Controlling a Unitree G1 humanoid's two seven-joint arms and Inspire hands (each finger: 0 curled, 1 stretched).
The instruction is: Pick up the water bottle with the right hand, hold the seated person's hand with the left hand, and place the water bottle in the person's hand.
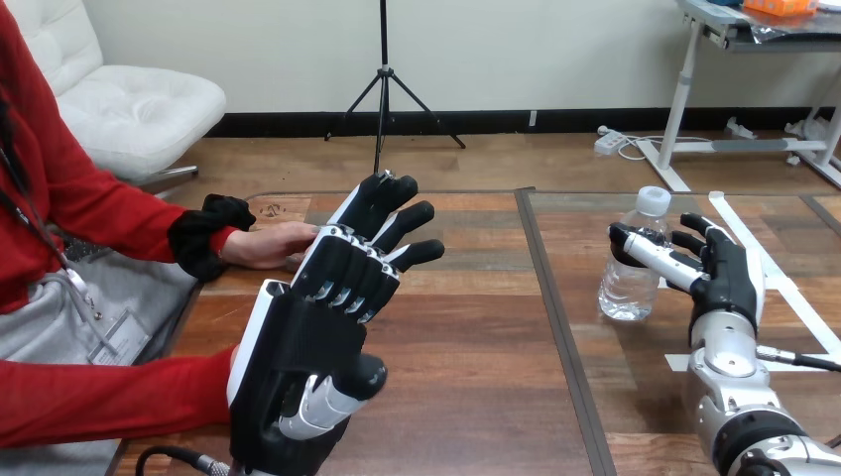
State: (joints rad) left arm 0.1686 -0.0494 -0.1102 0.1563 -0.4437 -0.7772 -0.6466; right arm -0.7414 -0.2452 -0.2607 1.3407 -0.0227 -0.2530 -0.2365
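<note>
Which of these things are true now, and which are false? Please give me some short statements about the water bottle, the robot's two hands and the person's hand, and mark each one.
1. The water bottle stands upright on the table. True.
2. The left hand holds the person's hand. False: the left hand is raised with straight fingers, and the person's hand rests on the table beyond it.
3. The bottle has a white cap. True.
4. The bottle lies in the person's hand. False: it is on the table's right part, next to the right hand.
</note>
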